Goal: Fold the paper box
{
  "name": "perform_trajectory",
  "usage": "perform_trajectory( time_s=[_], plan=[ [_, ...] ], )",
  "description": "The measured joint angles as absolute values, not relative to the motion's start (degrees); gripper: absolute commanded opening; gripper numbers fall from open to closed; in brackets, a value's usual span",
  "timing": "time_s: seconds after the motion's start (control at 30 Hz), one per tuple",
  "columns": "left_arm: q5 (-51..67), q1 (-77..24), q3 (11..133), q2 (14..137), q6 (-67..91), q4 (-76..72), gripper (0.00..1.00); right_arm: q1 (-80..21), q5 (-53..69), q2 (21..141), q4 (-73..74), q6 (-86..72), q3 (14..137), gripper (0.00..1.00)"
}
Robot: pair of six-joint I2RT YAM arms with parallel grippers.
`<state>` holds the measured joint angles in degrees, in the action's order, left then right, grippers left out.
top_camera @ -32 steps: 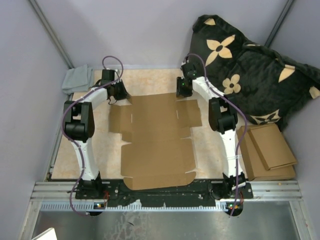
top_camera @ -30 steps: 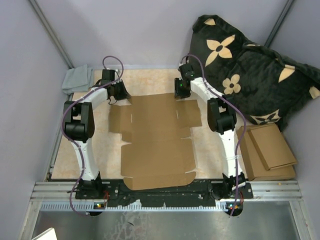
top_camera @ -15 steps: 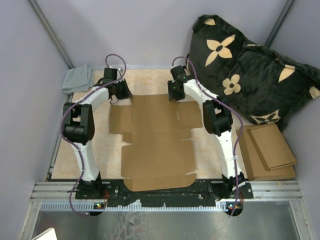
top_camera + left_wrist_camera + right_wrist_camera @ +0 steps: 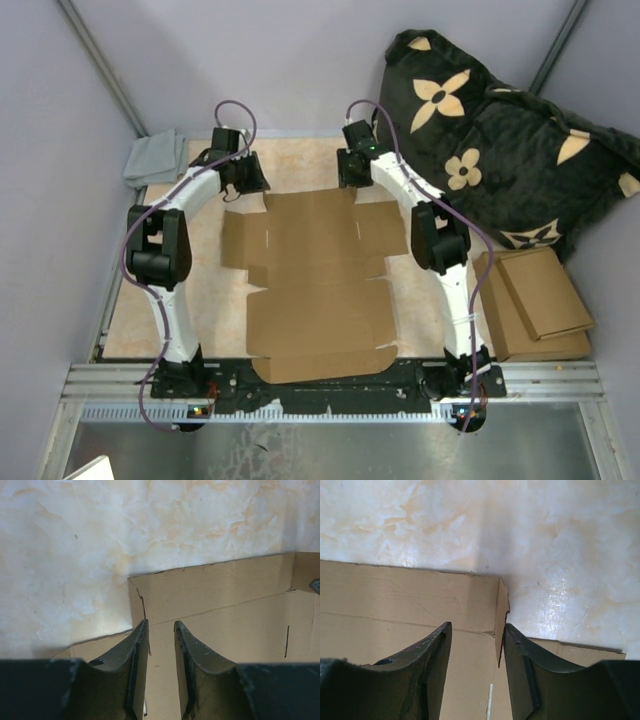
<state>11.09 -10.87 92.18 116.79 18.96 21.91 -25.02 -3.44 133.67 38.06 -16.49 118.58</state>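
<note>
One paper box (image 4: 315, 285) lies flat and unfolded in the middle of the top view, on the marbled beige surface (image 4: 300, 158), its near edge by the arm bases. At the right edge of the frame sits a stack of other flat cardboard (image 4: 535, 300), at least two pieces. One grey cloth (image 4: 155, 157) lies at upper left, and one black flower-patterned cushion (image 4: 500, 140) at upper right.

There are two arms. The left arm (image 4: 160, 250) and the right arm (image 4: 440, 240) each rise from the bottom of the frame, bend at the elbow and reach inward to the box's far corners.

The left pincer (image 4: 161, 625) stands narrowly parted above the box's far left corner, with nothing between its fingers. The right pincer (image 4: 477, 627) is parted wider at the far right corner. A small raised tab stands between its fingers, close to the one on the right of the frame; I cannot tell whether they touch.
</note>
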Motion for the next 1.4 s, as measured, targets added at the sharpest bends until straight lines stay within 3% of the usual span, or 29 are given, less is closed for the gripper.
perform_trajectory(
  time_s=[1.17, 1.4],
  plan=[
    [17.74, -11.90, 92.20, 120.73, 22.87, 19.77, 0.34, -26.83, 1.83, 138.82, 37.15, -17.19, 121.27, 0.47],
    [16.49, -11.90, 89.54, 113.43, 22.02, 21.12, 0.50, -26.83, -0.08, 136.64, 38.30, -17.04, 119.63, 0.54]
  ],
)
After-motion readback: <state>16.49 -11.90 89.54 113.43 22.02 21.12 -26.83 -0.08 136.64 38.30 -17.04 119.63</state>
